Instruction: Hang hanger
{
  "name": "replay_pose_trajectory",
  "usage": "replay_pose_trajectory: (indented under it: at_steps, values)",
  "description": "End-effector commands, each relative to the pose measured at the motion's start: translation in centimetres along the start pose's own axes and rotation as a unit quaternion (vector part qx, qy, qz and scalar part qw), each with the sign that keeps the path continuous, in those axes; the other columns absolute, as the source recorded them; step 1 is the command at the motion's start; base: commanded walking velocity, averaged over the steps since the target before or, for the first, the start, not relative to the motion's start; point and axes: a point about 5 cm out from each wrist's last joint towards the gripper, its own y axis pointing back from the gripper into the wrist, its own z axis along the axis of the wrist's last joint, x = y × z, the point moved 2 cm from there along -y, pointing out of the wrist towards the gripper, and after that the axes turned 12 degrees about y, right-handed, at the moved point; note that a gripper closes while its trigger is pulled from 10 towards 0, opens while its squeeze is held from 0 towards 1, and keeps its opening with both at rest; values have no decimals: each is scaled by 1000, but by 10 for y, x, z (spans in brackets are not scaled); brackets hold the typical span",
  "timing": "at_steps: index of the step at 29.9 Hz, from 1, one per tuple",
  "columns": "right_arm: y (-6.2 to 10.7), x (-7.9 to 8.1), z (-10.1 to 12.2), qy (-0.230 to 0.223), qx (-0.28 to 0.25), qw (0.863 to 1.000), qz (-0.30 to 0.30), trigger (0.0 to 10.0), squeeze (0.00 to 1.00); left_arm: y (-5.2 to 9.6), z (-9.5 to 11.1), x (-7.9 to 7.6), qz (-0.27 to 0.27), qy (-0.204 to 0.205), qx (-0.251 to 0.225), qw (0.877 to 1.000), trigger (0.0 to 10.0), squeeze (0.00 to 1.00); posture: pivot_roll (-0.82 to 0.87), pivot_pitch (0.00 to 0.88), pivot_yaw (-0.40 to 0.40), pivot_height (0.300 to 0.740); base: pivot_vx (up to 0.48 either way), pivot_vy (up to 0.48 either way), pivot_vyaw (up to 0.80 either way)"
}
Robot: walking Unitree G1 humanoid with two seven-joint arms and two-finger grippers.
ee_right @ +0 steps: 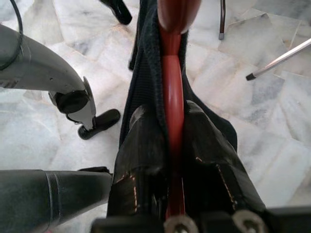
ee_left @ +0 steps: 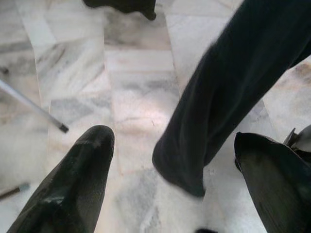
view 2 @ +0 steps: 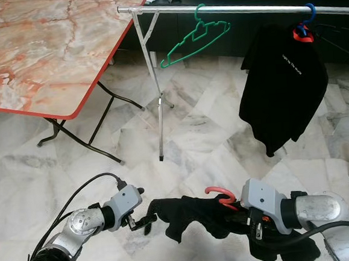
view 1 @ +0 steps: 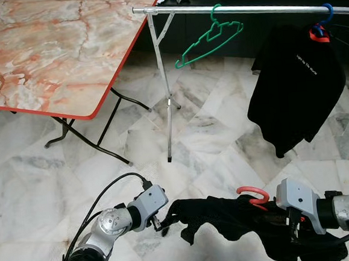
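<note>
Red hanger (view 1: 253, 194) with its black garment (view 1: 230, 218) sits clamped in the right gripper (ee_right: 174, 145), left gripper (ee_left: 175, 194) spread wide; the rail (view 1: 261, 7) far ahead awaits

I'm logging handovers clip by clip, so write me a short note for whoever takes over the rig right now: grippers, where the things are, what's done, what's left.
Right gripper: shut on the red hanger, which carries a black garment, held low above the floor.
Left gripper: open, with a hanging fold of that garment between its fingers, not clamped.
Rail: ahead and above, already holding an empty green hanger and a black shirt on a blue hanger.
Done: red hanger picked up with garment on it.
Left: lift it, hook it over a bare stretch of rail, probably between the two hangers, then release.
</note>
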Motion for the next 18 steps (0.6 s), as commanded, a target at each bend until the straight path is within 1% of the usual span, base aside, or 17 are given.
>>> replay_pose_trajectory:
  at_steps: [1, 6, 7, 8, 10, 15, 17, 18]
  values:
    - [9, -7, 16, 18, -27, 999, -9, 10000, 0, 1, -14, -6, 2, 22, 21, 1000, 10000, 0, -84, 234, 27, 740, 0, 0, 0]
    - [15, -2, 15, 19, -23, 1000, 4, 10000, 0, 0, -21, -8, 14, 37, 31, 999, 10000, 0, -99, 224, 18, 740, 0, 0, 0]
    - [19, 2, 18, 16, -37, 999, 16, 10000, 0, 0, -22, -9, 16, 37, 33, 999, 10000, 0, -105, 218, 18, 740, 0, 0, 0]
    - [19, 2, 18, 16, -37, 999, 16, 10000, 0, 0, -22, -9, 16, 37, 33, 999, 10000, 0, -105, 218, 18, 740, 0, 0, 0]
    - [26, 7, 21, 14, -44, 999, 26, 10000, 0, 1, -22, -7, 25, 40, 29, 998, 10000, 0, -105, 215, 16, 740, 0, 0, 0]
    - [30, 8, 19, 14, -39, 999, 31, 10000, 0, 1, -20, -3, 36, 41, 26, 998, 10000, 0, -105, 207, 17, 740, 0, 0, 0]
    - [32, 8, 25, 17, -58, 997, 37, 10000, 0, 0, -19, -3, 37, 40, 24, 998, 10000, 0, -105, 207, 17, 740, 0, 0, 0]
    - [32, 8, 27, 17, -62, 997, 38, 10000, 0, 0, -18, -2, 37, 40, 23, 998, 9255, 0, -107, 206, 21, 740, 0, 0, 0]
